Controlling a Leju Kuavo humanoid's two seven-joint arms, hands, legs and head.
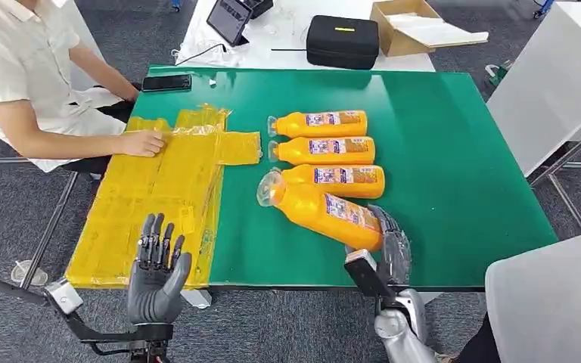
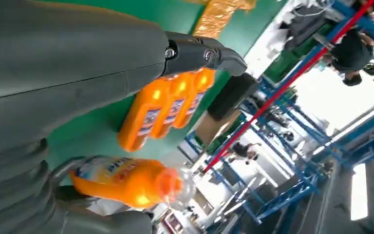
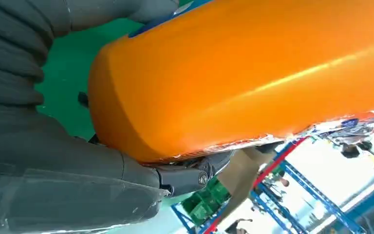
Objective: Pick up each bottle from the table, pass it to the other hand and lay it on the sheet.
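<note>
Right hand (image 1: 390,243) grips the bottle (image 1: 324,210) by its base only, left hand (image 1: 155,272) spread empty, but it'll probably stay held mid-handoff.

Orange bottles (image 1: 325,124) with blue-and-white labels lie on a green table (image 1: 454,151) beside a yellow sheet (image 1: 159,197).
</note>
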